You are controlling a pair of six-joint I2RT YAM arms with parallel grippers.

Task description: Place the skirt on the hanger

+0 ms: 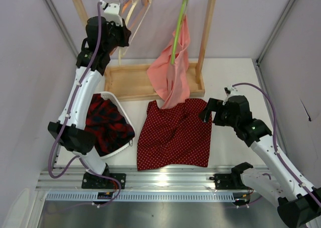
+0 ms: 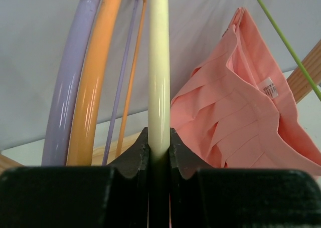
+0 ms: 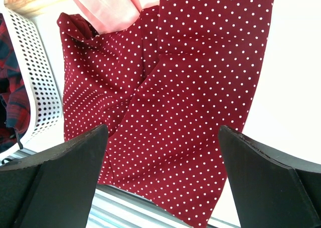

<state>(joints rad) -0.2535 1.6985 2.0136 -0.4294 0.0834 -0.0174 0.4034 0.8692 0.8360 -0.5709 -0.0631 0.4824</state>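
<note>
The small dark-red skirt with tiny white polka dots (image 1: 175, 133) lies spread flat on the white table (image 1: 230, 77), about midway between the left and right edges. Its hem reaches close to the near edge. Its top edge is slightly rumpled and sits under the hanging tip of a plain salmon-pink cloth (image 1: 173, 77).

The pink cloth hangs from a thin lime-green hanger (image 1: 178, 27) on a light wooden clothes rack (image 1: 205, 37) that stands along the far edge.

The large cream curved hanger (image 2: 159, 62) hangs on the rack's rail toward the far left corner, just beside an orange hanger (image 2: 95, 87) and a lilac hanger (image 2: 65, 97). The left gripper (image 2: 159, 158) is raised to it, its black fingers (image 2: 133, 160) pressed against either side of the cream bar, pinching it.

The right gripper (image 1: 205, 112) is near the skirt's upper right corner with its fingers spread wide. In the right wrist view the dotted fabric fills the gap between them, and whether they touch the cloth cannot be told.

By the left edge, a white perforated plastic basket (image 1: 123, 112) holds a red-black plaid garment (image 1: 105, 123), just beside the skirt's left side.
</note>
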